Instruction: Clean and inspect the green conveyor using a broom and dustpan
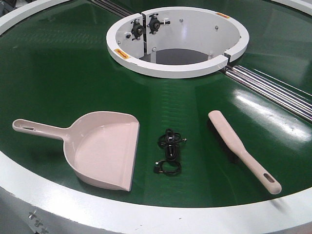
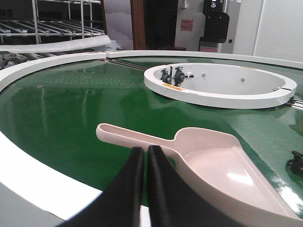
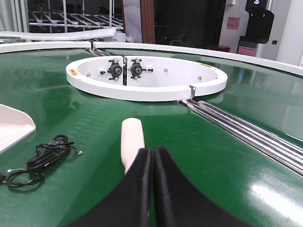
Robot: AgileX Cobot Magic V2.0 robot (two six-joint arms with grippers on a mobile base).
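We have two claws, each short of its own tool on the green conveyor (image 1: 58,73), and both hold nothing. The left claw (image 2: 146,150) has its fingers drawn almost together, only a thin slit between them. The right claw (image 3: 152,150) is pressed closed the same way.

The dustpan (image 2: 222,165) lies just ahead of the left claw. Its handle slants across our line from ahead-left, where the slotted end sits, to the scoop ahead-right. As we read it, a grasp there means opening first and closing across that slanted handle.

The broom (image 3: 132,137) runs nearly straight away from the right claw. Its rounded far end shows just beyond the fingertips, and the rest is hidden behind the claw. We cannot tell how high either claw hangs above its tool.

A black cable bundle (image 3: 47,156) lies to the left of the right claw, between the two tools and apart from both. The white hub ring (image 1: 175,68) stands well ahead, and the metal rails (image 3: 246,130) run off ahead-right, clear of either reach.
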